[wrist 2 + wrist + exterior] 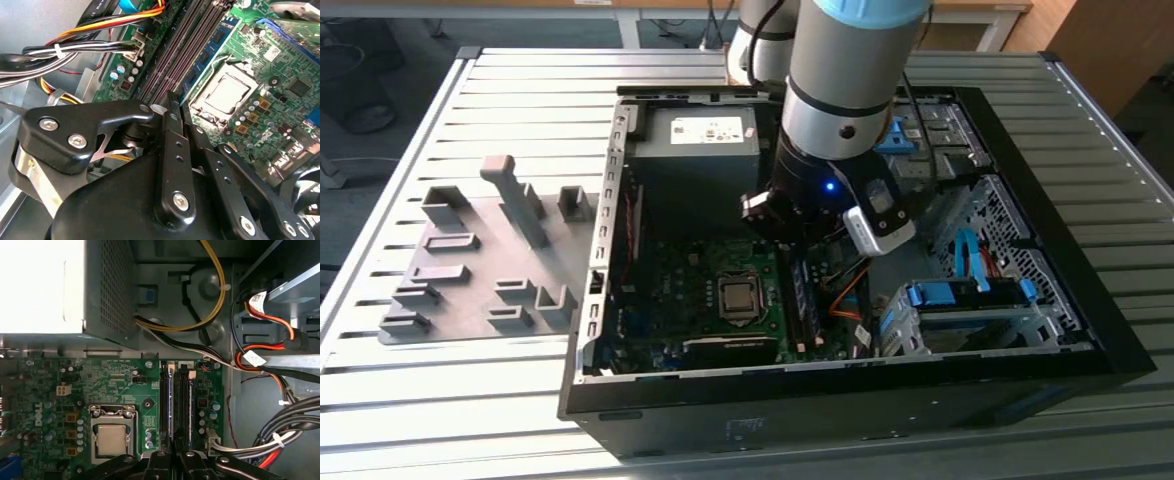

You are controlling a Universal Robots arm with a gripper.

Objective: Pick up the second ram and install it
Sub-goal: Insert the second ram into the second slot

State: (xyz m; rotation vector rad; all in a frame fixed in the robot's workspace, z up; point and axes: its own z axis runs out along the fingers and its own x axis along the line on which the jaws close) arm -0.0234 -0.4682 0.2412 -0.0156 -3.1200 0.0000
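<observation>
Hand (pixel 170 100) is hanging low inside the open computer case (pixel 1101 345), right over the memory slots (pixel 176 400); it is closed. A blue-green ram stick (pixel 202 56) with dark chips is standing seated in the slots just ahead of the hand; whether this is the second ram, cannot tell. Processor socket (pixel 227 95) is lying beside the slots, a cable bundle (pixel 100 47) running on the hand's other side. Farther off, the power supply (pixel 700 140) is showing a pale label (pixel 708 130), print unreadable. Beyond the case, a grey fixture (pixel 480 270) is sitting on the bench (pixel 520 80).
</observation>
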